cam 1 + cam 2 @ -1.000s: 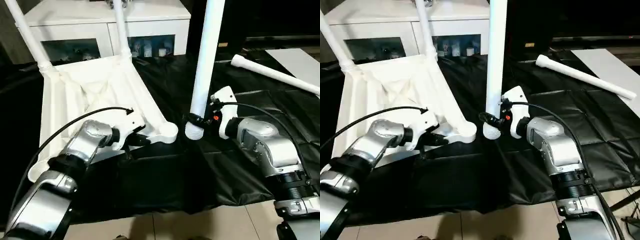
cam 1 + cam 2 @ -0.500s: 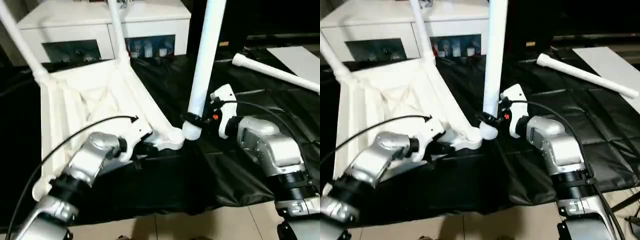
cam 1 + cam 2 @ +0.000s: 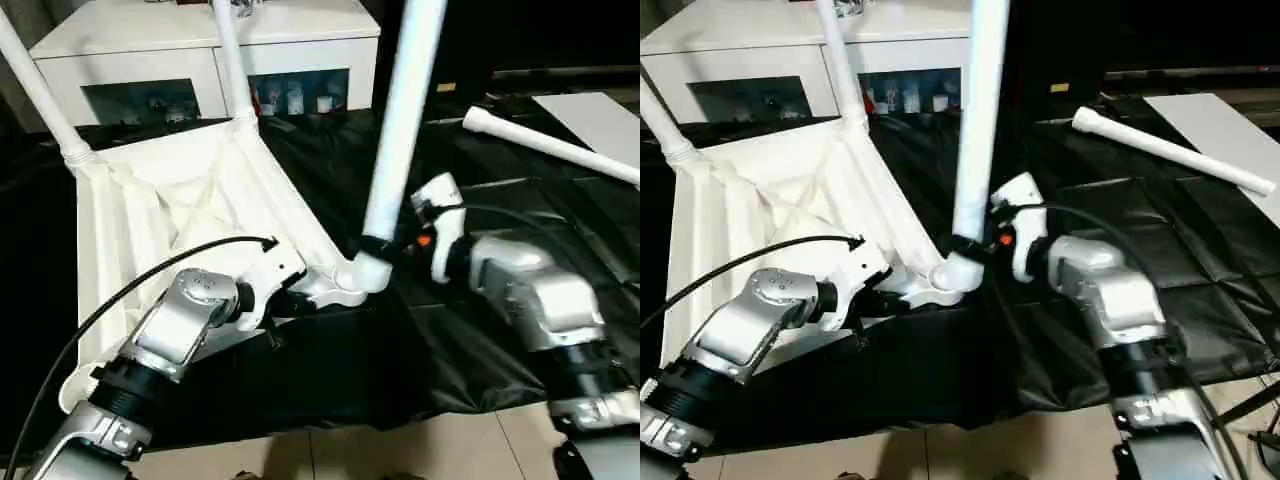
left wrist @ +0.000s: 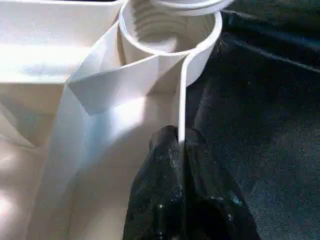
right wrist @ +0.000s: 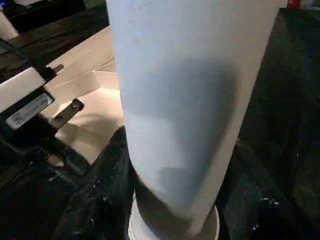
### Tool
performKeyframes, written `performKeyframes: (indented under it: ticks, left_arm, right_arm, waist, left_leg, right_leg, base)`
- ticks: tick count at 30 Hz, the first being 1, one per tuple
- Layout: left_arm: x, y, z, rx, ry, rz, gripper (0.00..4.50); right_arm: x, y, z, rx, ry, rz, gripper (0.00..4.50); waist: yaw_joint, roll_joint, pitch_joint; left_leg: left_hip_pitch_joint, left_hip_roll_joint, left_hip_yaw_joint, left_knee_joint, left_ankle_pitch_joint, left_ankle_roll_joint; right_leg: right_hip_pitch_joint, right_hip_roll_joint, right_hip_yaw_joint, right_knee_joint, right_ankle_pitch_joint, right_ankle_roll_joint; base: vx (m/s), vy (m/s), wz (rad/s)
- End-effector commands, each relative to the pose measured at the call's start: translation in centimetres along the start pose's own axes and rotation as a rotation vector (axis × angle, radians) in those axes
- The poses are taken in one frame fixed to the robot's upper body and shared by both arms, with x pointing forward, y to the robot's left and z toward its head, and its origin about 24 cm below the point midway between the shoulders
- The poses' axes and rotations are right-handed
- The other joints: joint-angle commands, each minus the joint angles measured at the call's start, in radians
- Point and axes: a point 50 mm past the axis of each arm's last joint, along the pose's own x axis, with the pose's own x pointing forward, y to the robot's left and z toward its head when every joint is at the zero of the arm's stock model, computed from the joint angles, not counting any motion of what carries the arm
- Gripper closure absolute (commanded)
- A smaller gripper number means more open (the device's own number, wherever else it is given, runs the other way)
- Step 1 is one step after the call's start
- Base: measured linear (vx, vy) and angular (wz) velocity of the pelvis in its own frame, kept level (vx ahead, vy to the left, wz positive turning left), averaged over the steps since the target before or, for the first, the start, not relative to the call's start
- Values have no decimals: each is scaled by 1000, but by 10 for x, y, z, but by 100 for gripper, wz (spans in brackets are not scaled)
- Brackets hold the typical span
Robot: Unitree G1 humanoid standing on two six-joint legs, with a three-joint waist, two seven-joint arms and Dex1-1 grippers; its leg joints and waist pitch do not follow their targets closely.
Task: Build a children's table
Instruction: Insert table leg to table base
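The right gripper (image 3: 385, 246) reaches in level, clamping an upright leg (image 3: 400, 130) over the upturned table (image 3: 150, 210) corner socket (image 4: 167, 30). The left gripper (image 4: 179, 145) pinches the table's rim beside that socket.

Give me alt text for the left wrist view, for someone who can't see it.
The left tool, its black fingers shut on the thin white rim of the upside-down table top, holds it just below an open threaded corner socket. Black sheeting lies beside the top.
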Motion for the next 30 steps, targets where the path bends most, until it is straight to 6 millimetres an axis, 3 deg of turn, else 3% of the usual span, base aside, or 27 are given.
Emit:
performKeyframes:
  ticks: [1,7,9,14,22,26,30]
  left_arm:
    - [-3,-2,5,29,-12,-19,450]
    - [-2,-4,11,95,-70,-46,450]
    - [-1,-3,13,82,-84,-45,405]
    - [-3,0,19,117,-105,-80,374]
    - [-10,15,14,188,-31,-94,314]
    - [-12,16,11,194,0,-134,295]
    - [-12,16,7,182,15,-165,266]
  right_arm:
    - [7,1,3,-24,-1,24,264]
    - [13,4,12,-50,-9,73,264]
    - [13,4,13,-54,-10,78,264]
    - [11,4,10,-71,7,101,264]
    - [10,4,8,-76,14,108,264]
    - [10,3,10,-84,15,103,264]
    - [9,2,10,-88,16,97,264]
  waist:
    - [9,-11,-80]
    - [13,-10,-80]
    - [15,-9,-81]
    - [27,-7,-82]
    - [20,-4,-81]
    - [21,5,-82]
    - [21,4,-83]
  left_leg:
    - [17,2,3,-64,-211,22]
    - [18,3,4,-64,-213,23]
    - [18,3,5,-63,-203,21]
    - [21,3,6,-63,-203,22]
    - [20,0,3,-64,-230,1]
    - [22,1,3,-64,-236,-3]
    - [24,2,3,-64,-241,-7]
  right_leg:
    - [52,-34,12,-63,-165,-240]
    - [52,-33,13,-63,-167,-236]
    - [52,-32,13,-61,-153,-236]
    - [52,-32,12,-60,-138,-241]
    - [53,-33,13,-62,-187,-221]
    - [51,-32,13,-60,-168,-235]
    - [52,-31,12,-57,-142,-248]
  base:
    - [0,0,0]
    - [0,0,0]
    - [0,0,0]
    - [0,0,0]
    - [0,0,0]
    - [0,0,0]
    - [0,0,0]
